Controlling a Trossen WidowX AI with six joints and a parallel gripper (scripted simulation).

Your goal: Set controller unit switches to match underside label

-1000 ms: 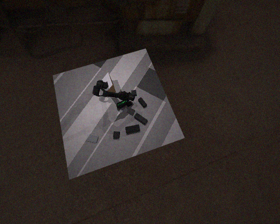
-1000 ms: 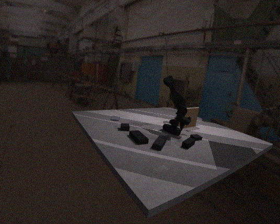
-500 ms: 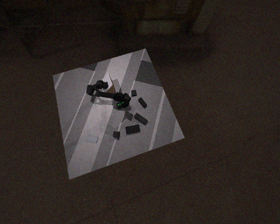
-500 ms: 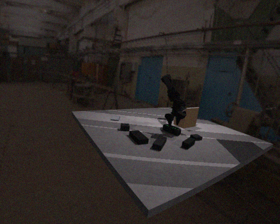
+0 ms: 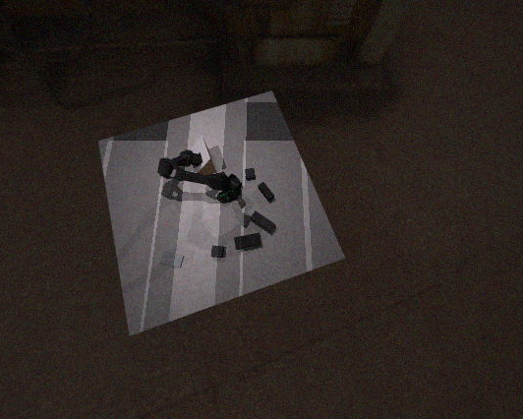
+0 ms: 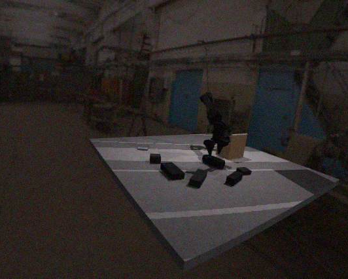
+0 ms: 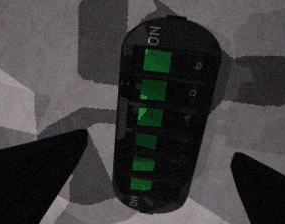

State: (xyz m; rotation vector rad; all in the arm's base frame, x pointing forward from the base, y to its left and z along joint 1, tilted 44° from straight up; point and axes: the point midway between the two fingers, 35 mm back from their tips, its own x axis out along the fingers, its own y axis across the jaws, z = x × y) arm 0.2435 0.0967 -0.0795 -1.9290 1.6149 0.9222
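Observation:
The dark controller unit lies with its switch side up, seen almost whole in the wrist view. Six green switch ends run in a row along it, with "ON" printed at both ends of the row on the green side. Numbers on the other side are faint; the top one reads 6. The green patches differ in brightness, but which ends are pressed down is too dark to tell. The label underneath is hidden. My gripper is wide open above the unit, one finger on each side of it, holding nothing.
Beyond the unit lie a small block, a narrow module, a long module, a larger module and another block. A tan upright panel stands behind the gripper.

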